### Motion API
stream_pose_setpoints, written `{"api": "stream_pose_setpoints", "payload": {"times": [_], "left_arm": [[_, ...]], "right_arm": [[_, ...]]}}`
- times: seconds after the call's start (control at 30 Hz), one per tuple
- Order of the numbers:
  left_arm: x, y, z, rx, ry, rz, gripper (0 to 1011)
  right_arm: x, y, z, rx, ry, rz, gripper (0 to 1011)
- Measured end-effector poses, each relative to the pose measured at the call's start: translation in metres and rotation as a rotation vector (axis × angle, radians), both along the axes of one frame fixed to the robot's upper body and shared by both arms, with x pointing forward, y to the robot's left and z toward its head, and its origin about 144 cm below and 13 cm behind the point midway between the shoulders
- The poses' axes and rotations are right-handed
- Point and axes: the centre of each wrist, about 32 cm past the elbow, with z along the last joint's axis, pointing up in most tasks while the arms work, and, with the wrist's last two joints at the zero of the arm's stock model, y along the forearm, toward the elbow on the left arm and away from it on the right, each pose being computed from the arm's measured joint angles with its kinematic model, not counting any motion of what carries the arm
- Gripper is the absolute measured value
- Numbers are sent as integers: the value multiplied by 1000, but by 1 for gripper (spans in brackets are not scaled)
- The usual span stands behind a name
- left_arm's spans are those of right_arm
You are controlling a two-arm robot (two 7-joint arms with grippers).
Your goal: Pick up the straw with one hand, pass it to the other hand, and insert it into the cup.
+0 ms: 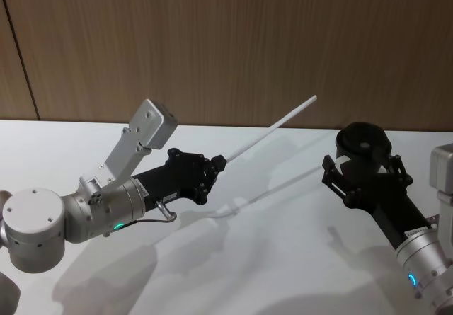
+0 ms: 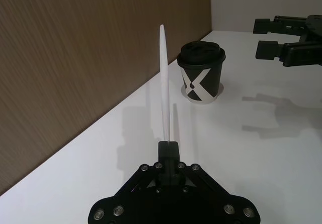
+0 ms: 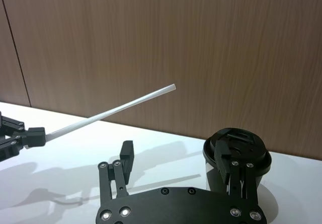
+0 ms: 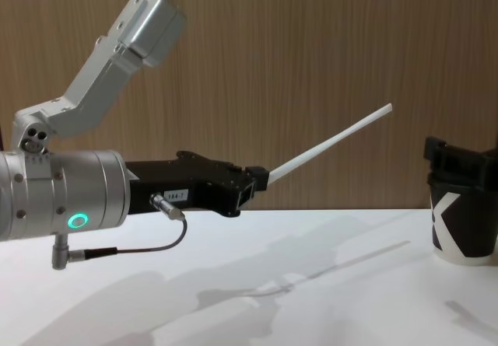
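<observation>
White straw (image 1: 272,126) is clamped by its low end in the left hand (image 1: 219,161), tilted toward the cup (image 1: 362,144); the right hand (image 2: 265,36), fingers apart, hovers near that cup.

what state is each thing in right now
left gripper: shut on one end of the straw
straw: lifted off the table, tilted upward
cup: upright on the table, lid on, no straw in it
right gripper: open, empty, above the table, apart from the cup
</observation>
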Motion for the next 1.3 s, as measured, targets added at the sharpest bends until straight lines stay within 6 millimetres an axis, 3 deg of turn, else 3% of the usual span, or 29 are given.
{"api": "stream_pose_setpoints", "payload": {"times": [0.83,1.3], "left_arm": [[1,0,0,-2,-1,-6,0],[1,0,0,-2,-2,-6,0]], "right_arm": [[9,21,29,181,20,139,1001],[14,32,49,339,139,145,1001]]}}
